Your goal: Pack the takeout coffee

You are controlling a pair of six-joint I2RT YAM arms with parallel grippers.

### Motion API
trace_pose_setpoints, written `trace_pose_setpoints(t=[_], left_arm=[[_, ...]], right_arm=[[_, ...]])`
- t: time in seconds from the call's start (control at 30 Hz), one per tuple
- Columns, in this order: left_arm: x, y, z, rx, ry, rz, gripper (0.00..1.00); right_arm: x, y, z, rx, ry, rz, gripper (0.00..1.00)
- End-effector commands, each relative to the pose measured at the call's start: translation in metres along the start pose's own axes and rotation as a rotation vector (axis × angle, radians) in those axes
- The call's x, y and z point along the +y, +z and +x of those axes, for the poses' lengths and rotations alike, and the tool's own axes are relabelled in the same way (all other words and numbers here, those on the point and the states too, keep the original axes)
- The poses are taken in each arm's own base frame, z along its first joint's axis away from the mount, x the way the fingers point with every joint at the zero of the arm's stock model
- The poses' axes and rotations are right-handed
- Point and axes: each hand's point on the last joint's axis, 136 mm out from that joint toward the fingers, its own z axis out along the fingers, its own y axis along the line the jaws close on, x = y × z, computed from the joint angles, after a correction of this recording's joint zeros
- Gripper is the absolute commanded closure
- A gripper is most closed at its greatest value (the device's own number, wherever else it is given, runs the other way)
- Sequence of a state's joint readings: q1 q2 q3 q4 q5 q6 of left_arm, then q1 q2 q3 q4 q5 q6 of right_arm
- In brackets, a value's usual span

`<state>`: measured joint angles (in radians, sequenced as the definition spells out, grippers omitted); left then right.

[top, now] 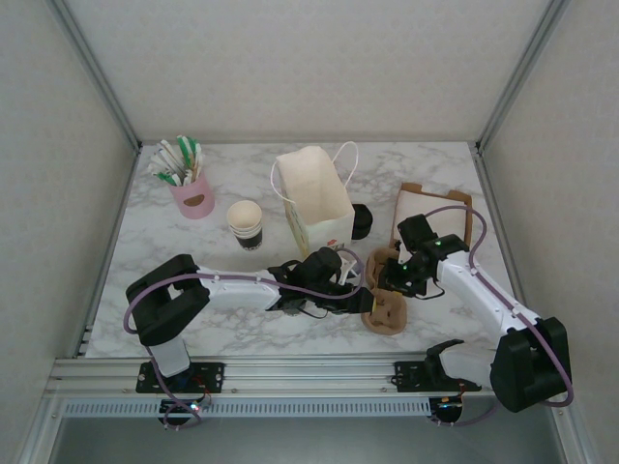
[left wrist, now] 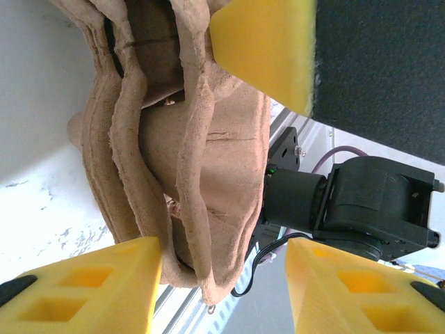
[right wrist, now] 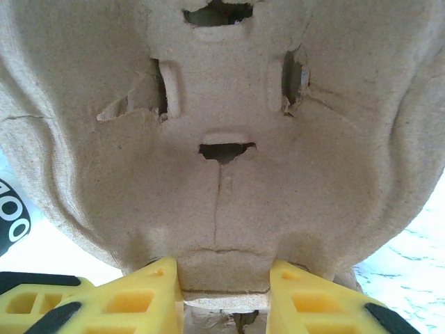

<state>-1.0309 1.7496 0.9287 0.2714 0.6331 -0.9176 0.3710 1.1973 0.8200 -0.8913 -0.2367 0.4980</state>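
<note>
Looked down on a white, grey-veined, marble-patterned surface (top: 164, 246). Found the right end effector (right wrist: 226, 287) clenched on a brown moulded-pulp cup carrier (right wrist: 222, 174): both yellow, foam-like finger blocks pressed against a flat tab at its rim, with the rough, fibrous underside rising above them, pierced by slots and torn-edged holes. Saw the left end effector (left wrist: 224, 277) straddling the carrier's wavy, layered rims from the other side, one yellow finger against the pulp and a narrow gap at the other; could not tell whether clenched or released. Made out the carrier near the front edge, between the two arms, in front of an upright white paper bag (top: 314, 198) with thin cord handles and an open, boxy mouth. Noted a small paper cup (top: 246, 224) with a dark-and-white banded wall and a round cream top standing upright left of the bag, well apart from both end effectors. Noted also a squat black cylinder (top: 362, 221) just beside the bag's right wall, partly hidden by it. Could not tell which, if either, was the black-lidded takeout coffee. Spotted a pink cup (top: 196, 200) bristling with slim white and green sticks or sachets (top: 179, 158) at the back left, and a flat brown cardboard box (top: 426, 198) at the right.
</note>
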Motion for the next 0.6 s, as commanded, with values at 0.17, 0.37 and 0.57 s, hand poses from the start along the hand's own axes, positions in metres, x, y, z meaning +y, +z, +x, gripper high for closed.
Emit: trace_pose_setpoints(t=[0.17, 0.37, 0.57], left_arm=[[-0.01, -0.004, -0.016, -0.054, 0.029, 0.022, 0.49], [-0.007, -0.003, -0.015, -0.054, 0.021, 0.021, 0.49], [-0.014, -0.006, -0.017, -0.062, 0.029, 0.034, 0.49]], right_arm=[[0.007, -0.011, 0.007, 0.015, 0.009, -0.016, 0.7], [0.006, -0.017, 0.006, 0.001, 0.007, -0.008, 0.7], [0.003, -0.015, 0.006, 0.001, 0.01, 0.01, 0.7]])
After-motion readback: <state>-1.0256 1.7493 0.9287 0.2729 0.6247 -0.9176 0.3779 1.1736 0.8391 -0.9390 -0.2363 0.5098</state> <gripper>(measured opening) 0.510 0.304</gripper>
